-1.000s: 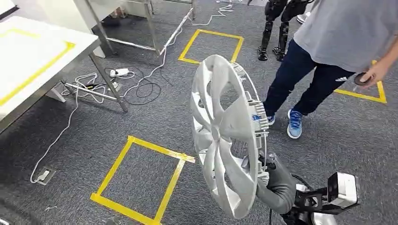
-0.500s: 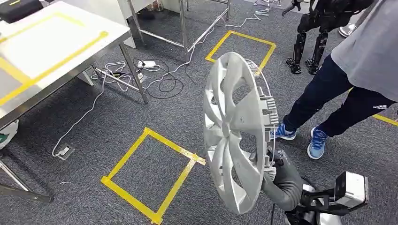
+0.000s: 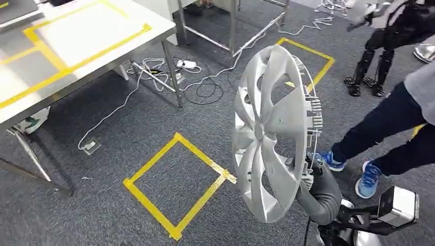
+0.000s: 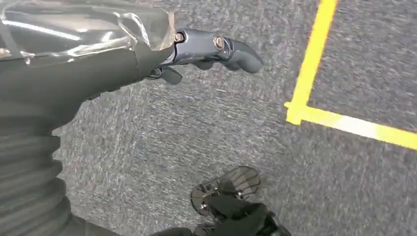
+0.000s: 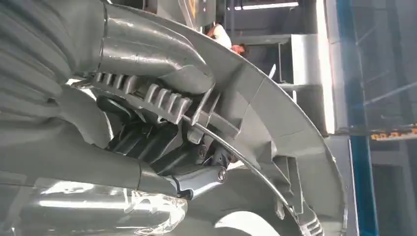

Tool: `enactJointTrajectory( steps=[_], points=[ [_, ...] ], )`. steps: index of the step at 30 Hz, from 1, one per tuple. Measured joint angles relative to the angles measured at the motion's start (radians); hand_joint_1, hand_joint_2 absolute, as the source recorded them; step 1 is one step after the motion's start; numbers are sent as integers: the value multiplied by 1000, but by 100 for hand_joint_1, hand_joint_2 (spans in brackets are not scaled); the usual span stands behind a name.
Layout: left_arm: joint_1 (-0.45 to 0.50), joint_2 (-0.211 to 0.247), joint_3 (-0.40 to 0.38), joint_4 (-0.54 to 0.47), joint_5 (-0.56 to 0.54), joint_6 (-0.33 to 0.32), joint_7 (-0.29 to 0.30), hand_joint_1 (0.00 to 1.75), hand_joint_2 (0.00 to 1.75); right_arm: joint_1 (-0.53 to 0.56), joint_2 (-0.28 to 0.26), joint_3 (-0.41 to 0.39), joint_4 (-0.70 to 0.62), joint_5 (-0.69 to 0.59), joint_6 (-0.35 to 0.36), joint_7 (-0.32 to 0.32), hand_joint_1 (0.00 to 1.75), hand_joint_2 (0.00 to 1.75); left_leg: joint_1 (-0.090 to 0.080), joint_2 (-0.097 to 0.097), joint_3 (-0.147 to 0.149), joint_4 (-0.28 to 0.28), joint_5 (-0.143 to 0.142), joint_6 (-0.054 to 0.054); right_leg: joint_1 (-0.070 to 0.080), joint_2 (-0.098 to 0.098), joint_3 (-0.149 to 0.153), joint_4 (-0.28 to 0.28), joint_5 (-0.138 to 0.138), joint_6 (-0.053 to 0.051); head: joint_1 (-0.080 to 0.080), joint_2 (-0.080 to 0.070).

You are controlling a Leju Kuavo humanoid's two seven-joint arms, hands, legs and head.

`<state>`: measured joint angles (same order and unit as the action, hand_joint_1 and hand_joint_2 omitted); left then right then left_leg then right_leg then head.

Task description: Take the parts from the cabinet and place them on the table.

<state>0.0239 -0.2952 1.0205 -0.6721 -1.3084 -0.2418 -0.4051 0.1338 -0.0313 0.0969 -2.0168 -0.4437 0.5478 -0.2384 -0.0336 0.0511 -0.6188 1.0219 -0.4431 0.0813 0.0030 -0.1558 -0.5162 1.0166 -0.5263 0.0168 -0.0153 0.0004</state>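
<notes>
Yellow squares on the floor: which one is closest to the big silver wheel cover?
The full tape square on the carpet, just left of the wheel cover. The other yellow square lies farther back, partly hidden behind the cover's top.

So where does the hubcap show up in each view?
Head view: hubcap upright on edge, centre right, held from below by the right hand.
Left wrist view: not in it.
Right wrist view: its ribbed back and rim cross the frame, close up.
Shared landmark: the wire ring along its clips.

Open carpet floor lies between the held wheel cover and the tabletop; a person's legs crowd the right.
</notes>
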Motion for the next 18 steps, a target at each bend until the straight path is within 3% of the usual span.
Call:
enactJointTrajectory(
  steps=[1,2,3,5,6,7,9,10,11,12,14,15,16,17,18],
  points=[
    [5,-5,1,-1,-1,-1,-1,0,175,1,0,-5,-3,2,-2,3,175,175,15,-15,35,-28,17,-8,-6,35,1,6,-8,1,3,0],
    [2,-7,3,-2,-3,-5,-2,0,175,3,0,-13,-5,2,-2,3,175,175,17,-26,44,-44,24,-3,-9,98,-16,44,-21,-1,3,0],
    [-2,-8,5,-4,-6,-9,-2,0,175,3,1,-24,-6,3,-3,2,175,175,19,-42,44,-46,27,-3,-10,132,-54,113,-45,-5,5,0],
    [-6,-15,11,-4,-10,-15,-1,0,175,4,1,-45,-7,5,-15,2,175,175,21,-79,44,-46,26,-3,-16,152,-152,276,-91,-1,7,0],
    [-5,-19,13,-4,-11,-16,-1,0,175,4,1,-51,-7,6,-17,3,175,175,22,-95,44,-45,25,-5,-20,152,-181,308,-90,8,7,0],
    [-3,-20,14,-4,-12,-17,-1,0,175,4,1,-56,-7,8,-21,4,175,175,25,-113,46,-44,23,-8,-26,152,-183,289,-68,21,6,0],
    [-2,-21,18,-4,-13,-17,-1,0,175,4,2,-70,-8,10,-24,5,175,175,35,-145,48,-34,15,-20,-39,158,-136,160,8,56,6,0],
    [-2,-21,18,-4,-14,-17,-1,0,175,4,3,-78,-9,13,-27,6,175,175,38,-164,43,-18,5,-34,-53,191,-93,54,57,75,8,0],
    [-3,-21,21,-5,-16,-16,0,0,175,3,3,-86,-9,16,-32,7,175,175,35,-176,31,3,-7,-47,-60,232,-88,25,62,76,14,0],
    [-2,-23,24,-5,-19,-16,0,0,175,4,7,-94,-12,18,-35,8,175,175,36,-186,21,10,-13,-53,-56,213,-86,29,60,47,12,0],
    [3,-23,33,-5,-19,-15,0,0,175,3,13,-108,-13,18,-36,10,175,175,42,-196,15,7,-10,-59,-45,202,-89,30,61,30,9,0],
    [6,-23,39,-5,-19,-16,0,0,175,3,15,-113,-13,19,-36,10,175,175,44,-203,15,9,-11,-62,-50,192,-86,28,61,23,8,0],
    [6,-22,43,-6,-19,-16,0,0,175,1,20,-120,-13,19,-36,11,175,175,42,-162,14,19,-18,-66,-54,182,-82,26,61,18,9,0],
    [5,-24,44,-5,-19,-15,1,0,175,4,25,-128,-14,18,-36,11,175,175,37,-100,-2,56,-39,-72,-53,172,-77,25,56,9,-2,0],
    [2,-24,44,-5,-19,-15,1,0,175,4,27,-135,-16,18,-36,11,175,175,40,-72,-34,119,-72,-77,-50,161,-73,25,53,4,-1,0]
  ],
)
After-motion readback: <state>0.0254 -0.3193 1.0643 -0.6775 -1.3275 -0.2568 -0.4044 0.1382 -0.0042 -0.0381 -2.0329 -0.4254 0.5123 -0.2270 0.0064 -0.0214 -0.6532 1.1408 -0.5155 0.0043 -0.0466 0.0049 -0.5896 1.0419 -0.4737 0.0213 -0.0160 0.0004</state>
